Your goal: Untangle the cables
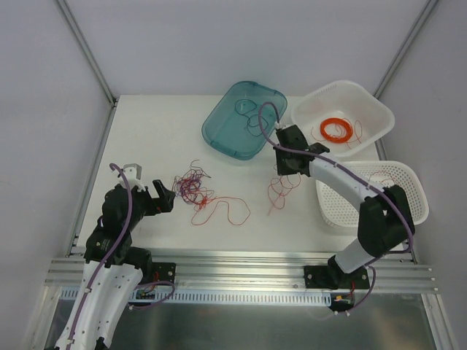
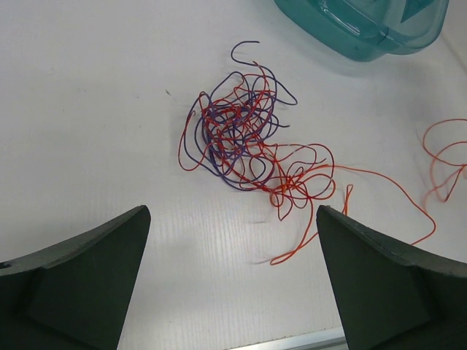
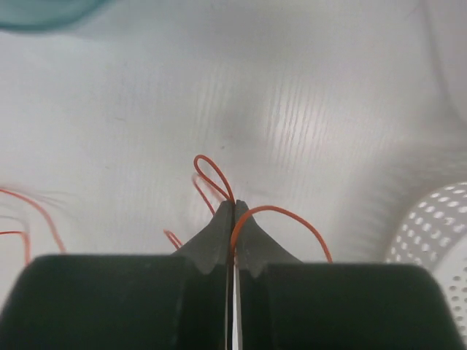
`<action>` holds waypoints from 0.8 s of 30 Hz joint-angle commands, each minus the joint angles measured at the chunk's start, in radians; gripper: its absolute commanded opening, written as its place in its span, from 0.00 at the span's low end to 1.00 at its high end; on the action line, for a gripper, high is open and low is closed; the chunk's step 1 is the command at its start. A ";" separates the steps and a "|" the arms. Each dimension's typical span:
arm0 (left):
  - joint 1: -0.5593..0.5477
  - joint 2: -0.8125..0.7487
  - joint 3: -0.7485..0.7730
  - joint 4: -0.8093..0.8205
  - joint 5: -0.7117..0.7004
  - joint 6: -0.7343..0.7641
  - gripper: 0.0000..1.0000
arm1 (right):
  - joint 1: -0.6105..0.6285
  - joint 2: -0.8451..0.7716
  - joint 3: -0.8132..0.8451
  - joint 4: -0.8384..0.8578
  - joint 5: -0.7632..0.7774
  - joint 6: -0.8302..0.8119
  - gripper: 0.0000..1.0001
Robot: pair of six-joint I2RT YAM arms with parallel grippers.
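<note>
Left wrist | left pincer [image 2: 233, 219] spread wide, cables [image 2: 237, 131] lying ahead, apart | right pincer [image 3: 233, 208] clenched on red cable [image 3: 271, 208]

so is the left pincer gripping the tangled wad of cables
No, the left pincer stands wide open and the wad of cables lies on the table ahead of it, untouched.

Expect the cables [image 2: 237, 124] as mixed red, orange and dark purple-blue strands. The worktop [image 2: 87, 109] is white with fine parallel ribbing. The left claw [image 2: 233, 215] and right claw [image 3: 233, 208] are matt black. The tub [image 1: 244, 120] is translucent teal. The near basket [image 1: 339, 211] is white, patterned with small round holes. The rear basket [image 1: 368, 98] is white; its coil [image 1: 336, 130] is bright orange.
</note>
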 commanded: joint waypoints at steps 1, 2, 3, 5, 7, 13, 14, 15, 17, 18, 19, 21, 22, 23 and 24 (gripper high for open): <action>-0.002 -0.011 0.002 0.033 -0.015 0.027 0.99 | -0.001 -0.163 0.145 -0.128 0.019 -0.093 0.01; -0.002 -0.013 0.002 0.033 -0.010 0.027 0.99 | -0.004 -0.175 0.223 -0.153 0.046 -0.111 0.01; -0.002 -0.011 0.003 0.032 -0.004 0.025 0.99 | -0.007 -0.187 0.260 -0.176 0.062 -0.140 0.01; -0.001 -0.011 0.005 0.032 0.004 0.025 0.99 | -0.021 -0.214 0.380 -0.226 0.101 -0.174 0.01; -0.004 -0.018 0.006 0.032 0.004 0.027 0.99 | -0.056 -0.224 0.463 -0.246 0.111 -0.219 0.01; -0.002 -0.036 0.006 0.032 0.033 0.042 0.99 | -0.182 -0.162 0.837 -0.271 0.088 -0.305 0.01; -0.002 -0.037 0.006 0.033 0.036 0.042 0.99 | -0.211 -0.140 0.865 -0.262 0.092 -0.314 0.01; -0.002 -0.041 0.006 0.032 0.039 0.044 0.99 | -0.225 -0.128 0.909 -0.234 0.094 -0.323 0.01; -0.002 -0.039 0.008 0.032 0.041 0.044 0.99 | -0.266 -0.111 0.925 -0.187 0.102 -0.348 0.01; -0.002 -0.039 0.008 0.032 0.042 0.042 0.99 | -0.283 -0.090 0.934 -0.139 0.099 -0.348 0.01; -0.002 -0.041 0.008 0.032 0.041 0.041 0.99 | -0.300 -0.077 0.942 -0.119 0.082 -0.348 0.01; -0.004 -0.042 0.008 0.032 0.042 0.038 0.99 | -0.345 -0.028 0.957 -0.076 0.073 -0.342 0.01; -0.002 -0.039 0.008 0.033 0.042 0.038 0.99 | -0.358 -0.008 0.963 -0.065 0.062 -0.340 0.01; -0.004 -0.039 0.008 0.032 0.042 0.036 0.99 | -0.384 0.006 0.962 -0.055 0.057 -0.333 0.01; -0.002 -0.038 0.008 0.032 0.047 0.036 0.99 | -0.397 0.021 0.957 -0.032 0.053 -0.328 0.01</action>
